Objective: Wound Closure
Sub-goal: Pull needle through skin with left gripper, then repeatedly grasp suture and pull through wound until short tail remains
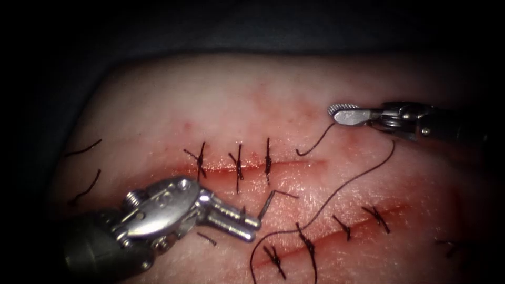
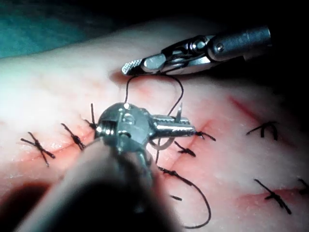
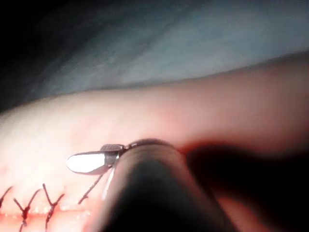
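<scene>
Left hand (image 1: 252, 225): clenched on needle (image 1: 267, 204) near its blunt end, just below the cut (image 1: 284, 164), clear of tissue (image 1: 221, 105).
Right hand (image 1: 344, 113): clenched on thread (image 1: 342, 189), far right.
Needle likely stiff, slippery; best gripped mid-curve. Thread limp, light.

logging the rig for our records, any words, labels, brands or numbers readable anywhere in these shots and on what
None: no readable text in any view.
The left end effector, holding the needle at one end, bears no markings.
The right end effector, with the thread, bears none.
The tissue has none.
</scene>
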Controlling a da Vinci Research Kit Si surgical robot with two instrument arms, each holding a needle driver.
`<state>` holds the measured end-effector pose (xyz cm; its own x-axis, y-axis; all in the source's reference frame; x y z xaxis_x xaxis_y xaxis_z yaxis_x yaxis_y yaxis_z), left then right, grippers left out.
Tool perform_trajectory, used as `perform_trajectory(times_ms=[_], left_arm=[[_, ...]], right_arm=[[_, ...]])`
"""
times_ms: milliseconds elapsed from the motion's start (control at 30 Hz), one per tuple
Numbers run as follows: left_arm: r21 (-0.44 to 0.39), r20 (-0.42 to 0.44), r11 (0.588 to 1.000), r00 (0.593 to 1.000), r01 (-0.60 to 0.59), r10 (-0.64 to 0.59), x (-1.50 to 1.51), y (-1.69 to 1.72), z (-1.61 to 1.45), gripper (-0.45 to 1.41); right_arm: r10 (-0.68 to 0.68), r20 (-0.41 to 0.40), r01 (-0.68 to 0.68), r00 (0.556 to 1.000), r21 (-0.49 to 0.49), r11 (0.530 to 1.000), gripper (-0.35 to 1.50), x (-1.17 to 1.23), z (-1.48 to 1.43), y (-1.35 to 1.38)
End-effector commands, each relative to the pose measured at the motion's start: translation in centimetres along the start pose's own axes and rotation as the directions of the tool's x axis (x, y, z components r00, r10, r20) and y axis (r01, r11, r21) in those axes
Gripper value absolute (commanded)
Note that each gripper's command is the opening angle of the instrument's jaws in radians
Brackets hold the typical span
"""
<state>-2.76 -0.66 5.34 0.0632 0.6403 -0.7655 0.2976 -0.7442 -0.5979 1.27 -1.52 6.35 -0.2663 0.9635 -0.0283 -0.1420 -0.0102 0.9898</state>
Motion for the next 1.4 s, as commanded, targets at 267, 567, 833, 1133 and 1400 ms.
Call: perform_trajectory(times_ms=[267,567,833,1133,1400], left_arm=[[0.091,0.057,0.889,0.894,-0.448,0.445,0.38,0.31,-0.06,-0.45],[0.128,0.112,0.814,0.824,-0.566,0.555,0.47,0.38,-0.14,-0.45],[0.14,0.114,0.798,0.81,-0.586,0.575,0.45,0.43,-0.2,-0.45],[0.148,0.115,0.792,0.805,-0.593,0.582,0.3,0.41,-0.18,-0.45],[0.16,0.124,0.789,0.805,-0.593,0.58,0.21,0.35,-0.19,-0.45]], right_arm=[[-0.469,-0.035,0.468,0.882,-0.033,0.883,1.13,0.03,0.1,-0.63],[-0.661,0.117,0.669,0.741,-0.035,0.743,1.08,-0.47,0.27,-1.07],[-0.719,0.244,0.756,0.65,-0.108,0.646,0.81,-0.91,0.5,-0.8],[-0.736,0.291,0.789,0.611,-0.153,0.594,1.01,-0.98,0.62,-0.65],[-0.708,0.486,0.851,0.512,-0.172,0.497,-0.35,-1.13,0.45,-0.71]])
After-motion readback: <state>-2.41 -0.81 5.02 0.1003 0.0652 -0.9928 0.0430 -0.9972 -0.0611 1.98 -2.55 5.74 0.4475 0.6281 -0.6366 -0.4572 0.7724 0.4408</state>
